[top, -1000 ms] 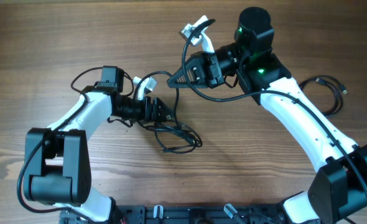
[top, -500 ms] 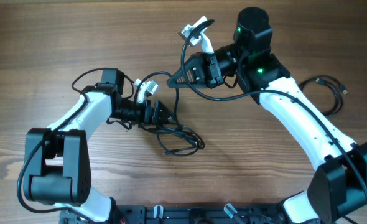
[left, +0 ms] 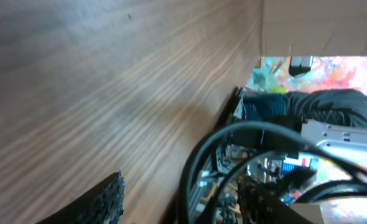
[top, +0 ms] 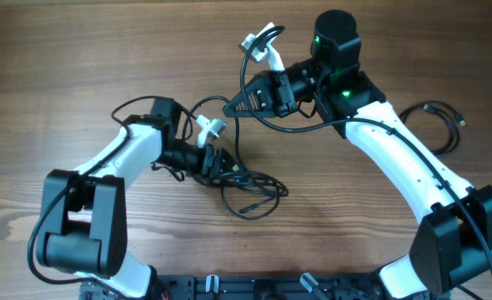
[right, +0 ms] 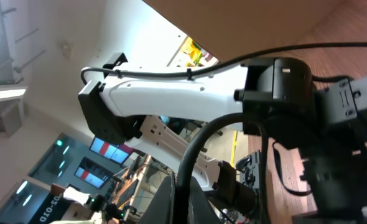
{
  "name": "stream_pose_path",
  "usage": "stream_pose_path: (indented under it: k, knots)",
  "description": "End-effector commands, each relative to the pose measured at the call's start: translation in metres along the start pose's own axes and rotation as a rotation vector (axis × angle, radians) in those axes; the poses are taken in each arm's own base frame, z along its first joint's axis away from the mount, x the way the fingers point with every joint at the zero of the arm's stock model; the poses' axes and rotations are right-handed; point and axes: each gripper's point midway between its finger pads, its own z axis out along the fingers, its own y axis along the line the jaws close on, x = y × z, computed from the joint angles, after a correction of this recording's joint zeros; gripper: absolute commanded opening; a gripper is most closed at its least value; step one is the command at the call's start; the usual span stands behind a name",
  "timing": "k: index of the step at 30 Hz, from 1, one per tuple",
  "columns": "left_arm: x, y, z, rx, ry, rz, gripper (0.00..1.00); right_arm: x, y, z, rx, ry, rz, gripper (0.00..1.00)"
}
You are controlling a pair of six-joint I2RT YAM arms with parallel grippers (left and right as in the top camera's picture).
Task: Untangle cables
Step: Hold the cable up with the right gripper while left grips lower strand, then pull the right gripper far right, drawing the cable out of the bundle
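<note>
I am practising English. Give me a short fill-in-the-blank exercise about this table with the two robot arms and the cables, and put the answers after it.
1. The table is made of ___.
2. The right gripper is ___ on a thin cable.
3. The tangled cables hanging from the right gripper are ___ in colour.
4. One loose cable lies apart from the tangle, beside the ___ arm.
Missing words: wood; shut; black; right.
</note>
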Motion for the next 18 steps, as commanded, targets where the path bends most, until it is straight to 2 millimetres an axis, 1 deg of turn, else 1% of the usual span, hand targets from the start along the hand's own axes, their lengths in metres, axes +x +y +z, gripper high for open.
stream_pose_path:
  k: [1,3,4,7,8,9,10,11,12,13,14,15,18]
  knots:
    - [0.012,-0.001,0.009,-0.019,0.062,-0.001,0.55,0.006,0.005,0.000,-0.044,0.045,-0.020,0.04]
    - [0.016,0.001,0.011,-0.042,0.078,-0.005,0.45,0.006,0.005,0.000,-0.044,0.045,-0.021,0.04]
    - [0.016,0.002,0.011,-0.047,0.079,-0.007,0.38,0.006,0.005,0.000,-0.044,0.045,-0.021,0.04]
    - [0.016,0.002,0.011,-0.047,0.079,-0.009,0.33,0.006,0.005,0.000,-0.044,0.045,-0.020,0.04]
    - [0.016,0.003,0.011,-0.051,0.080,-0.009,0.29,0.006,0.005,0.000,-0.044,0.045,-0.021,0.04]
    - [0.016,0.005,0.011,-0.063,0.082,-0.008,0.18,0.006,0.005,0.000,-0.044,0.045,-0.021,0.04]
    - [0.017,0.008,0.011,-0.085,0.086,-0.013,0.10,0.006,0.005,0.000,-0.044,0.045,-0.020,0.04]
    - [0.017,0.014,0.010,-0.118,0.088,-0.031,0.06,0.006,0.005,0.000,-0.044,0.045,-0.021,0.04]
    - [0.017,0.023,0.009,-0.173,0.087,-0.063,0.04,0.006,0.004,0.000,-0.043,0.044,-0.021,0.04]
    - [0.015,0.041,0.005,-0.280,0.074,-0.126,0.04,0.005,0.004,-0.001,-0.041,0.041,-0.026,0.04]
    - [0.011,0.061,-0.002,-0.401,0.044,-0.198,0.04,0.004,0.003,-0.002,-0.036,0.035,-0.046,0.04]
    - [0.008,0.074,-0.008,-0.486,0.014,-0.256,0.04,0.004,0.003,-0.004,-0.034,0.032,-0.054,0.04]
    - [0.002,0.108,-0.032,-0.697,-0.093,-0.408,0.04,0.001,-0.001,-0.010,-0.018,0.012,-0.068,0.05]
